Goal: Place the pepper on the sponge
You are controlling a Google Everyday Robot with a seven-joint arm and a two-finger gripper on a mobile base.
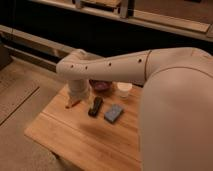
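The orange-red pepper (73, 103) lies on the wooden table (85, 137) near its left side, directly under the wrist of my white arm. My gripper (76, 100) hangs over the pepper, mostly hidden behind the arm's wrist housing. The blue-grey sponge (113, 113) lies flat to the right of the pepper, with a black narrow object (95, 106) between them.
A dark purple bowl (101, 85) and a white cup (123, 89) stand at the back of the table. My large white arm covers the right side of the view. Dark shelving runs behind the table, and the floor lies to the left.
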